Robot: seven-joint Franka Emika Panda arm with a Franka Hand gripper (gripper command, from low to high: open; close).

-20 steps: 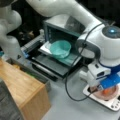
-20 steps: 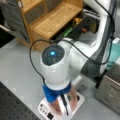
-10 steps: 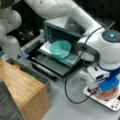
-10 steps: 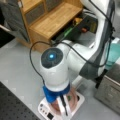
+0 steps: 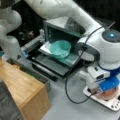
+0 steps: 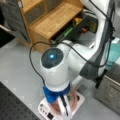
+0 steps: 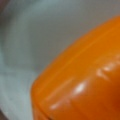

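Teal bowl on open oven's pulled-out tray; gripper low in reddish bowl on white scale

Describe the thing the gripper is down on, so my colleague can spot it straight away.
Find the white scale on the grey table at a front view's lower right, below the arm's blue wrist. The reddish round bowl holding an orange object stands on it, under the gripper. The teal bowl sits apart, in the open oven.
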